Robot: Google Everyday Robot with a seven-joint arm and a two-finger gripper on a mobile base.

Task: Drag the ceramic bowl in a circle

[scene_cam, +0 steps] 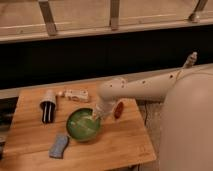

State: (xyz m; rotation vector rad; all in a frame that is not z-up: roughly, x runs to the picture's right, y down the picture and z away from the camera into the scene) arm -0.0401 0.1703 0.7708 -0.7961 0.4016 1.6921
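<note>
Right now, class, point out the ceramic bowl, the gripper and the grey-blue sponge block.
ceramic bowl [80, 126]: camera view, on its green inside.
gripper [95, 116]: camera view, at the bowl's right rim.
grey-blue sponge block [59, 145]: camera view, on its top face.

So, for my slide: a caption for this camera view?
Robot gripper at the green bowl's rim on a wooden table.
</note>
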